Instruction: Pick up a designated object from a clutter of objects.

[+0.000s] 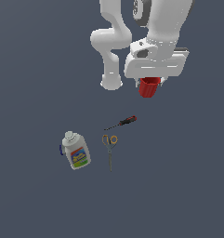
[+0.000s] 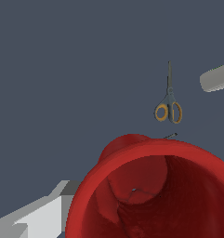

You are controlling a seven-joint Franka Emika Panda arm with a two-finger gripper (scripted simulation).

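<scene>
Item: small red cup [image 1: 149,87], pinched in the gripper [image 1: 150,83], upper right of the exterior frame.

Left to right below, we list the white bottle [image 1: 76,151], orange-handled scissors [image 1: 109,145] and screwdriver [image 1: 122,122], all grouped at centre; bare grey floor [image 1: 29,56] runs to every edge around them.

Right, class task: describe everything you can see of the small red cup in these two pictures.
The red cup is plain, glossy and plastic-looking, with a round rim and sides tapering to a narrower base. In the exterior view it hangs directly under the gripper, seemingly lifted off the floor, apart from the screwdriver, scissors and bottle. The wrist view looks into its open mouth: empty, dark red inside. A grey finger sits beside its rim; contact is not clearly visible.
</scene>
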